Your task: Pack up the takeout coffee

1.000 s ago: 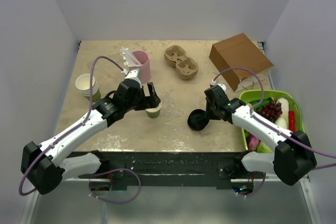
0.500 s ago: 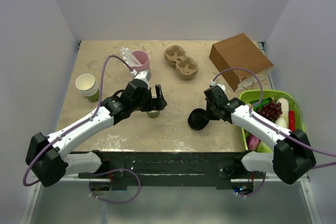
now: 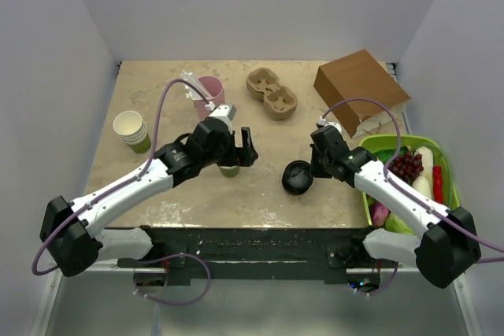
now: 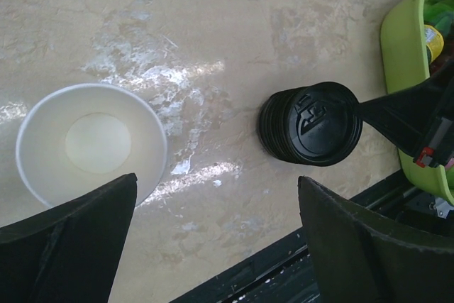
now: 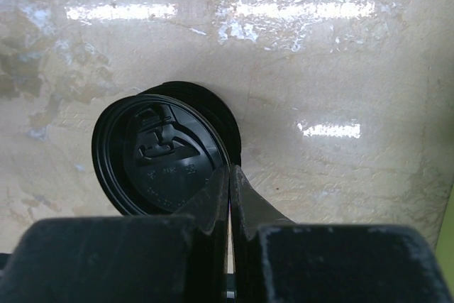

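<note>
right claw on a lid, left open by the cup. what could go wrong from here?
Right claw pinches only the top lid at its rim; it could twist or slip.
That lid lies over a stack of lids; another may lift too.
Left claw is open, so the cup stands unheld for capping.

Bare tabletop [image 3: 264, 185] lies open between paper cup [image 4: 91, 143] and black lid [image 4: 319, 120]; the pink cup [image 3: 210, 89] stands behind.
</note>
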`<state>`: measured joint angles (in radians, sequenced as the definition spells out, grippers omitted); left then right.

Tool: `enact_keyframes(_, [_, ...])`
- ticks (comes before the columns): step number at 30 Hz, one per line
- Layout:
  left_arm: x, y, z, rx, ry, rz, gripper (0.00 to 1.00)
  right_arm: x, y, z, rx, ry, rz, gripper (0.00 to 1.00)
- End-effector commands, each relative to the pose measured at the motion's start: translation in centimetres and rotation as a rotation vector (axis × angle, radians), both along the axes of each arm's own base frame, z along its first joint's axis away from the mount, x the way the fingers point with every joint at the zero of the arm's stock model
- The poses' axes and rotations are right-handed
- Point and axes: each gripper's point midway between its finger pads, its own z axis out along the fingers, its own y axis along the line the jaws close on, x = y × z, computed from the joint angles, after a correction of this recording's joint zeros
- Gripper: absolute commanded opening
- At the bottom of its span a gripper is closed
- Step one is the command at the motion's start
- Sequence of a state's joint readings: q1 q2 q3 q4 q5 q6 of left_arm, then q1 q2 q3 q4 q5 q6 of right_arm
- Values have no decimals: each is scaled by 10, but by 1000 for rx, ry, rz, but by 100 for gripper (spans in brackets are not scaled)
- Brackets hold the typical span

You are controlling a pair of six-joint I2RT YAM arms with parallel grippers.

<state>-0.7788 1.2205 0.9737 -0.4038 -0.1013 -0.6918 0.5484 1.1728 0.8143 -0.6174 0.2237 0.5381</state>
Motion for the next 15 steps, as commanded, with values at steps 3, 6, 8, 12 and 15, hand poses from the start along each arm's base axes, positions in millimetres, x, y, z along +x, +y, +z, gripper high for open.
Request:
enact_keyframes(3, [4, -34, 27, -19, -80, -84, 100, 5, 2, 30, 33, -71, 12, 0])
enact_keyframes(6, [2, -44, 26, -22, -87, -114, 100, 8, -8, 45, 11, -136, -4, 0])
enact_keyframes(8, [2, -49, 23, -23, -84, -136, 100, 8, -13, 54, 11, -174, -18, 0])
enact_keyframes(12, [2, -59, 20, -35, -80, -169, 100, 7, -14, 70, 33, -225, -10, 0])
enact_keyframes(15, [0, -68, 22, -58, -84, -215, 100, 7, -15, 82, 38, -252, 0, 0])
